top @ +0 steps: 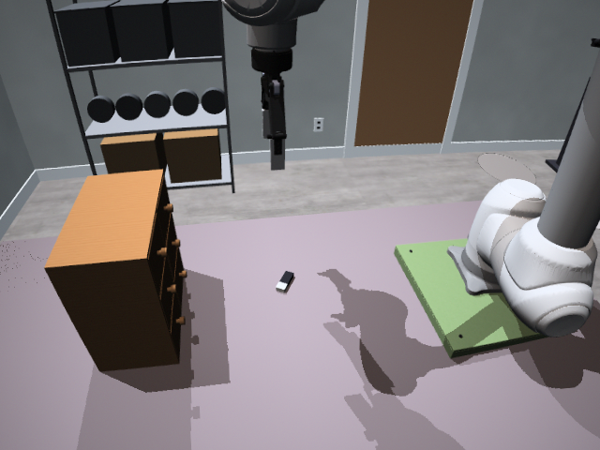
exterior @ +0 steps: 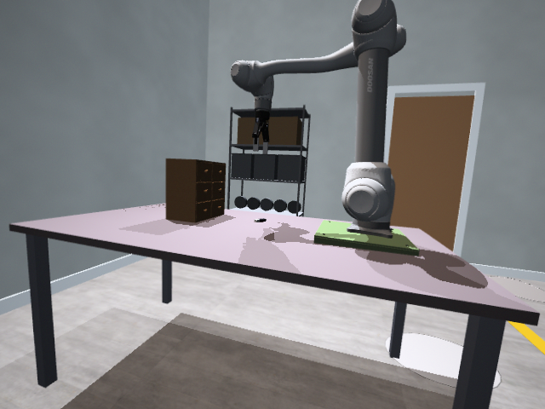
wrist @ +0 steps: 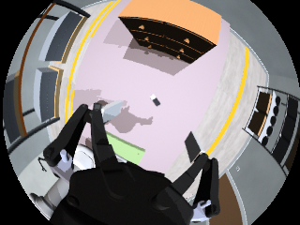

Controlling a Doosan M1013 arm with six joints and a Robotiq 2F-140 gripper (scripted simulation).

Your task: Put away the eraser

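Observation:
A small black-and-white eraser (top: 284, 281) lies flat on the pink table, right of the chest; it also shows in the exterior view (exterior: 260, 219) and the wrist view (wrist: 154, 99). The wooden chest (top: 116, 268) stands at the table's left with all its knobbed drawers pushed in; it shows in the exterior view (exterior: 195, 189) and at the top of the wrist view (wrist: 172, 32). My gripper (top: 277, 159) hangs high above the table, fingers pointing down, open and empty. It also shows in the exterior view (exterior: 261, 146) and in the wrist view (wrist: 150, 131). The drawers' insides are hidden.
My arm's base stands on a green plate (top: 460, 300) at the table's right. A metal shelf (top: 145, 92) with boxes and dark round weights stands on the floor behind the chest. A brown door (top: 412, 72) is in the back wall.

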